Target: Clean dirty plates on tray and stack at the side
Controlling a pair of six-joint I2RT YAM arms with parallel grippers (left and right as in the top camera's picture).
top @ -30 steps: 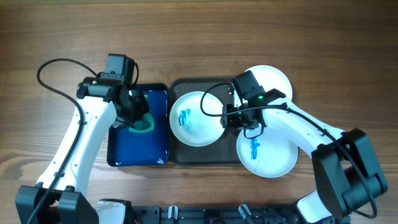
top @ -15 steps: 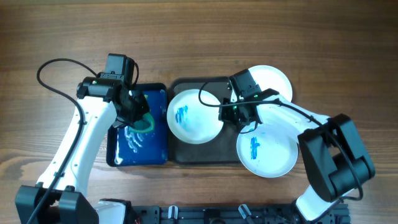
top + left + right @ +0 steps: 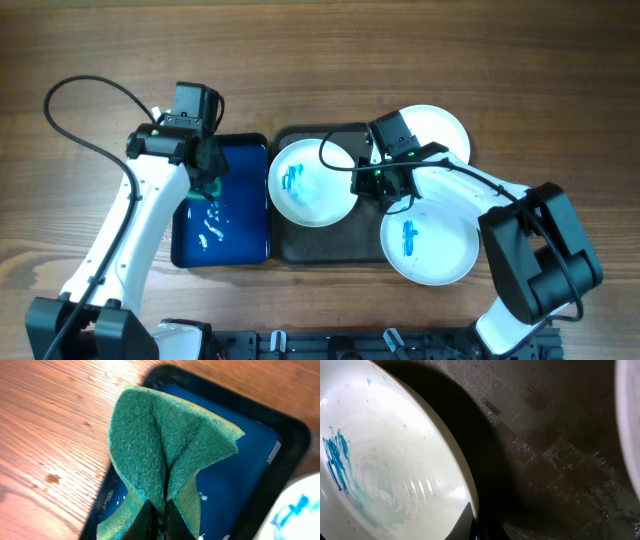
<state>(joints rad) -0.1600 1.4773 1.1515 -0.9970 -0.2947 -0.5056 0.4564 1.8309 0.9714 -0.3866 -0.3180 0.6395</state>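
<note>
A: Left jaws?
B: Clenched on the green sponge [image 3: 165,460], above the blue tray [image 3: 245,245], at its left edge.
A: Right jaws?
B: Gripping the rim of the blue-smeared plate [image 3: 310,190] at the left of the dark tray [image 3: 320,245]. Two more plates [image 3: 430,245] lie right.

On the dark tray [image 3: 320,248] lie a white left plate [image 3: 313,183] and near-right plate [image 3: 428,240] (both smeared blue) and a far-right plate [image 3: 438,124]

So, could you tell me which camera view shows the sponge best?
The left wrist view: the sponge fills it, folded and pinched in the left gripper over the blue tray's edge. Overhead shows only a green sliver under that gripper; the right wrist view shows none of it.
</note>
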